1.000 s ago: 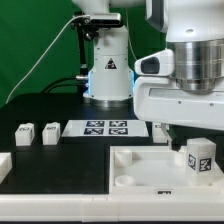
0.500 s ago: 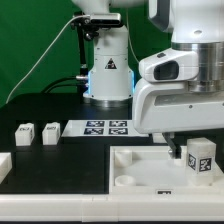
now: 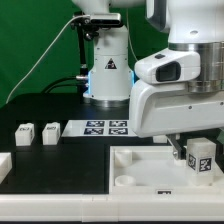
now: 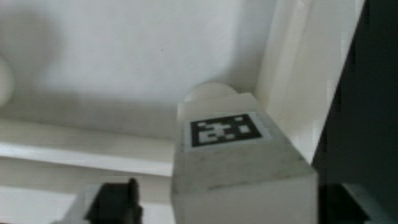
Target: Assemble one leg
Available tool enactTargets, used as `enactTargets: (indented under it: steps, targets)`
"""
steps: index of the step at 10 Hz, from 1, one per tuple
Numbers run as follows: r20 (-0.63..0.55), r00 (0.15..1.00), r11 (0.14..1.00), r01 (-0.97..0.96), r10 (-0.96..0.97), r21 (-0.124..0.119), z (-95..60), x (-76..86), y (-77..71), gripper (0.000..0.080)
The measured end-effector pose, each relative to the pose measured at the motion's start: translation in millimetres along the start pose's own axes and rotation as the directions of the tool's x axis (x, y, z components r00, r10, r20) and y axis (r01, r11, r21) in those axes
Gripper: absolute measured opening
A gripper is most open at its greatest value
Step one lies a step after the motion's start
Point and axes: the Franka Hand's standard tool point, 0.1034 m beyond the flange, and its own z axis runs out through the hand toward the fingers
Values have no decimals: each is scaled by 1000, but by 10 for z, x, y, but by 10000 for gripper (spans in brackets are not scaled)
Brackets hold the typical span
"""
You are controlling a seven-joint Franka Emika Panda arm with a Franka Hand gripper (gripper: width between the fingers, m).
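Observation:
A leg (image 3: 201,158), a stubby white block with a square tag, stands inside the large white tray-like piece (image 3: 140,158) near its right corner. My gripper (image 3: 188,150) hangs right over it, with one dark finger showing beside the leg. In the wrist view the leg (image 4: 228,140) runs down between my two dark fingers (image 4: 119,200). A gap shows on the left side, so my gripper (image 4: 235,202) is open around it. Two more legs (image 3: 22,133) (image 3: 50,132) stand on the black table at the exterior view's left.
The marker board (image 3: 97,127) lies flat behind the tray-like piece. A white block (image 3: 4,165) sits at the left edge. The robot base (image 3: 105,65) stands at the back. The tray's raised rim (image 4: 294,60) runs close beside the leg.
My arm's hand has shifted slightly toward the exterior view's right. The leg on the tray-like piece stays where it was.

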Motion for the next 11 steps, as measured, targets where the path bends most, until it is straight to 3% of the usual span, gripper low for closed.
enactTargets:
  steps: [1,2,4,5,7,11]
  targets:
    - [0,1000,1000,0,0,0,-1,1,0,398]
    - [0,1000,1000,-20,20,1,0,1,-1,290]
    - [0,996,996,-84,84,4,0,1,-5,290]
    - [0,974,974,-225,225,12,2,0,-8,290]
    - [3,886,886,-464,464,12,-5,3,-1,290]
    - [-11,636,635,-771,771,-43,-20,-57,222,295]
